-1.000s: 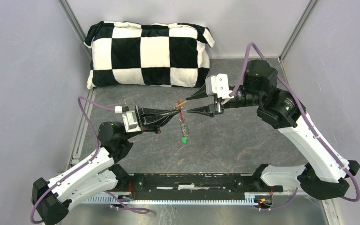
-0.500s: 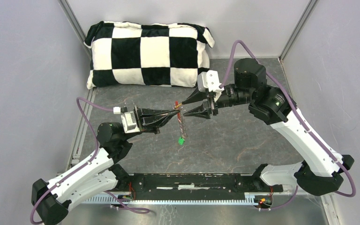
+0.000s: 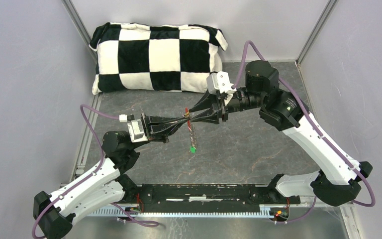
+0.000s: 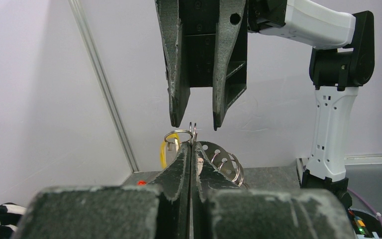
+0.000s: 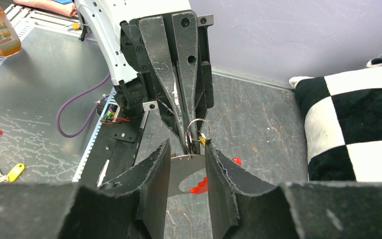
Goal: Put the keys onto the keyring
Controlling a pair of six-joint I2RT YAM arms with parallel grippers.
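Left jaws (image 3: pixel 185 120) are pinched fully together on the one keyring (image 3: pixel 193 133), held above the tabletop (image 3: pixel 258 149) at frame centre. Its flat metal disc runs down-frame to one green key (image 3: pixel 193 149), with one yellow key (image 4: pixel 164 152) beside the loop. Right jaws (image 3: pixel 194 114), partly open and gripping nothing, straddle the loop from the right, so closing should catch it
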